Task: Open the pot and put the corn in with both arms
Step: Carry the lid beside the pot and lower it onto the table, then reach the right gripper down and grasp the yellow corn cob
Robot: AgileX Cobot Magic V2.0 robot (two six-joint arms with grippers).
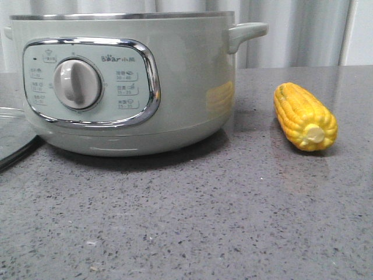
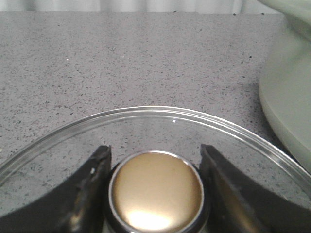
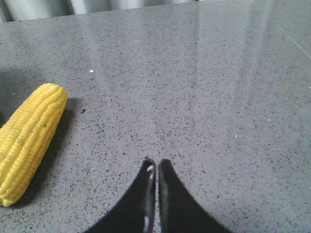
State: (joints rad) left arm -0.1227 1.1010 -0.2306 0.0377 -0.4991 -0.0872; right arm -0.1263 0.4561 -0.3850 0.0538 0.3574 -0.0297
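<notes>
One large round pale grey-green electric pot (image 1: pixel 175 81), one yellow corn cob (image 1: pixel 304 115), one clear glass lid (image 2: pixel 146 121) with one gold metal knob (image 2: pixel 155 190).

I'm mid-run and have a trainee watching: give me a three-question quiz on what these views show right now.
1. True or false: the glass lid is off the pot.
2. What does the left claw straddle? A) corn B) lid knob C) pot handle
3. Fill in: the right claw is ___, with the corn lying apart from it on the table.

Key: 1 true; 2 B, the gold knob; 3 shut.
</notes>
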